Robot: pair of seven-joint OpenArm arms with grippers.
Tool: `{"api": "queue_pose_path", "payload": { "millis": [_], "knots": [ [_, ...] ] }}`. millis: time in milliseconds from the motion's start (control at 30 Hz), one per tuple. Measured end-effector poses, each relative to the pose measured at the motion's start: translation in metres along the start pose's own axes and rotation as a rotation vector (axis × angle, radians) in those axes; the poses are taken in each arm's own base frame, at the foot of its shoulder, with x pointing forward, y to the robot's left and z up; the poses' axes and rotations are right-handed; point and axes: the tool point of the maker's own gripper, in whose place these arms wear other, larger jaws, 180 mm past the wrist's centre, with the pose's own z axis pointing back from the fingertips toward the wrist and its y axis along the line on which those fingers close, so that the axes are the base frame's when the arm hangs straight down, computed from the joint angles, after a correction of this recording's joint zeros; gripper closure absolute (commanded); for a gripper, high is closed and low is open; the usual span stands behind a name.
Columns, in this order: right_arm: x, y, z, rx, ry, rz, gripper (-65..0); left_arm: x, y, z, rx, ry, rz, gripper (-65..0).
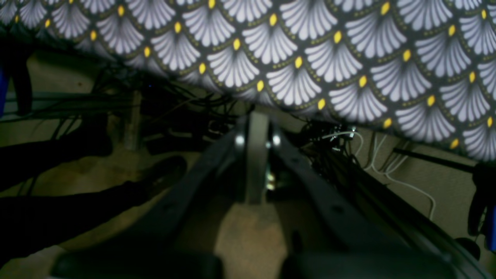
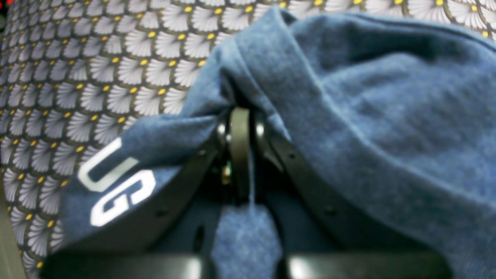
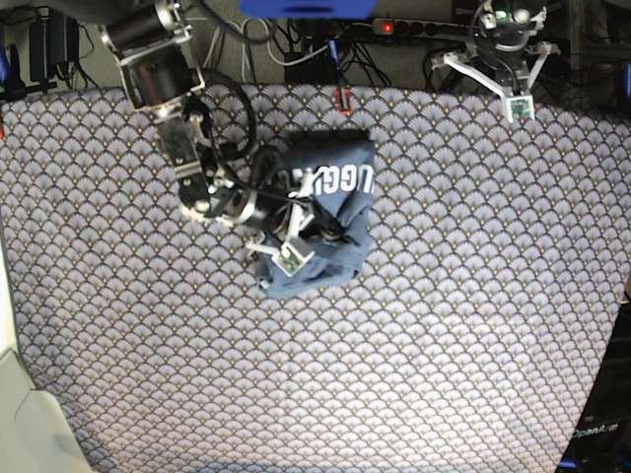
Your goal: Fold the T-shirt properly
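**A:** Where does everything sit, starting with the biggest thing?

**B:** The counter [image 3: 473, 325], under its scallop-patterned tablecloth [image 3: 118, 335], has bare cloth on every side. The T-shirt [image 3: 335, 212] lies folded in a compact, slightly creased rectangle just behind the middle, its long axis running front to back, with the white lettering [image 3: 340, 180] at the far end.

**A:** And the arms?

**B:** The right pincer [image 2: 240, 128] is in the folded bundle itself. Its jaws are pinched together on a fold of the T-shirt, fabric draping away to both sides and over it. So the garment lies all around and mostly beyond that pincer. The left pincer [image 1: 256, 155] is drawn back past the counter's rear edge, well apart from the shirt, jaws shut on nothing.

**A:** So the right arm is nearer?

**B:** By far. Judging from the compact bundle, folding is well under way. There is open cloth toward the front and both sides.
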Motion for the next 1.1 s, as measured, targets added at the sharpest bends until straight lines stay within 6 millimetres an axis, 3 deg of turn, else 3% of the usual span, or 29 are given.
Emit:
{"api": "queue_pose_path", "payload": {
  "millis": [200, 333, 467, 567, 933, 1100],
  "knots": [
    [0.011, -0.001, 0.010, -0.022, -0.007, 0.068, 0.0, -0.003, 0.002, 0.001, 0.008, 0.002, -0.011, -0.4],
    [0.021, 0.001, 0.034, -0.060, -0.037, 0.117, 0.0, -0.001, 0.011, 0.006, 0.052, -0.049, -0.078, -0.4],
    [0.022, -0.003, 0.061, -0.129, -0.037, 0.117, 0.0, -0.014, 0.002, 0.011, 0.035, -0.027, -0.112, -0.4],
    [0.021, -0.011, 0.093, -0.216, -0.066, 0.094, 0.0, -0.017, -0.009, 0.015, 0.010, -0.039, -0.159, -0.4],
    [-0.047, 0.003, 0.189, -0.404, 0.092, 0.065, 0.0, -0.044, -0.057, 0.034, -0.115, -0.040, -0.298, -0.4],
    [-0.081, 0.010, 0.222, -0.458, 0.159, -0.004, 0.0, -0.059, -0.071, 0.042, -0.166, -0.012, -0.324, -0.4]
  ]
}}
